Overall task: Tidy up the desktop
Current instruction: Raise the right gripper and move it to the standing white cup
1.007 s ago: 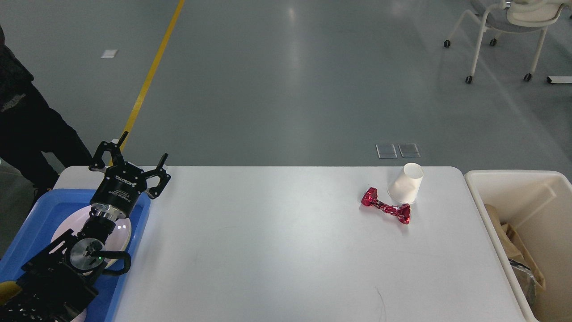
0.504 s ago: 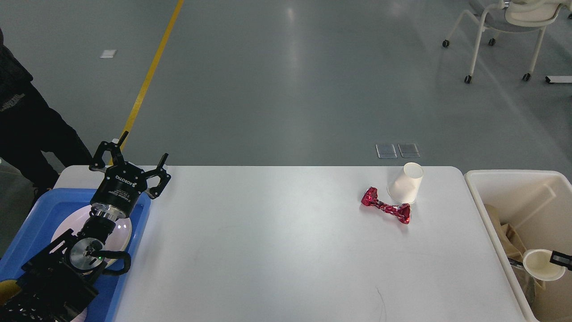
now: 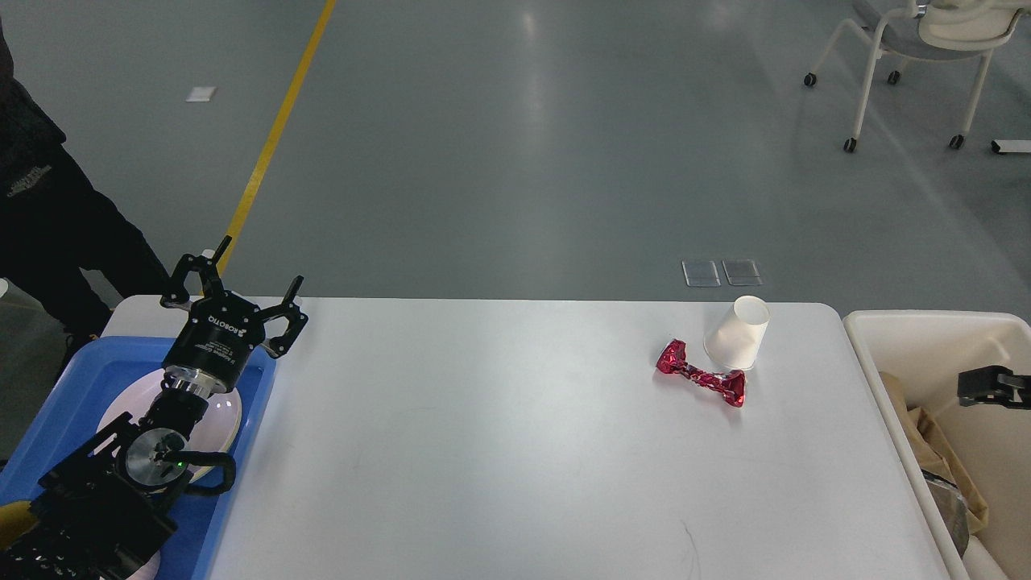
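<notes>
Large white rectangular worktop (image 3: 499,435) with rounded corners fills the lower middle of the head view, matte surface mostly bare. Far right area of it: white paper cup (image 3: 738,332) standing upside down, tilted slightly, wide rim on the surface. Crumpled red foil wrapper (image 3: 701,373), twisted at both ends, lies just in front-left of the cup, its right end touching or nearly touching the cup's rim, can't tell which. Off the worktop's left edge: blue plastic tray (image 3: 80,379) holding a round white plate (image 3: 221,419), partly hidden by the arm. Left gripper (image 3: 242,294), black with a cylindrical body, hangs above the tray's far right corner, fingers spread wide apart, nothing between them. Off the right edge: cream plastic bin (image 3: 910,330), open top, with brown paper (image 3: 934,439) and some darker scrap inside. Right gripper (image 3: 995,385) only shows as a small dark part at the right frame edge, over the bin; fingers can't be told apart, so state unclear. Beyond the worktop: grey floor (image 3: 515,161) with a yellow line (image 3: 274,137), a white wheeled chair (image 3: 918,48) top right, a person in dark clothes (image 3: 48,217) at the left edge.
</notes>
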Available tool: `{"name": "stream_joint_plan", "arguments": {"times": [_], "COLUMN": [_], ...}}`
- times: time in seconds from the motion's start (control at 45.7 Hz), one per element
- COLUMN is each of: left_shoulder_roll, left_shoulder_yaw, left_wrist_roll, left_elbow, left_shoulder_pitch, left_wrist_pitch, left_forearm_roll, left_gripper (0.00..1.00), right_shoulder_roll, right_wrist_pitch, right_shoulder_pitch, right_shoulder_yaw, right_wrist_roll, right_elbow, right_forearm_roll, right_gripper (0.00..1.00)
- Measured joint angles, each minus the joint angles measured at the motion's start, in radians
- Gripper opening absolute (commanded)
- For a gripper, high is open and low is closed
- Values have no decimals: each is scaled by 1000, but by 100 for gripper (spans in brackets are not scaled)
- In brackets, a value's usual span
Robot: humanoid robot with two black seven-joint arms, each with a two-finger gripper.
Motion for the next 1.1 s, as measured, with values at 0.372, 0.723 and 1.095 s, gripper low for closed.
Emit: {"name": "stream_joint_plan", "arguments": {"times": [0.372,0.723,1.095], "left_shoulder_roll": [0,-1,-2], "left_shoulder_yaw": [0,0,0], "left_wrist_roll": [0,0,0], "left_elbow": [0,0,0], "left_shoulder_pitch": [0,0,0], "left_wrist_pitch": [0,0,0], "left_forearm_roll": [0,0,0], "left_gripper": [100,100,100], "right_shoulder_roll": [280,349,541], "right_wrist_pitch": [631,448,13], "right_shoulder_pitch": [1084,683,-206], "right_shoulder_yaw": [47,60,146], "right_wrist_roll": [270,177,-186], "right_elbow": [194,51,-531], "right_forearm_roll": [-244,-72,432], "right_gripper": [100,100,100]}}
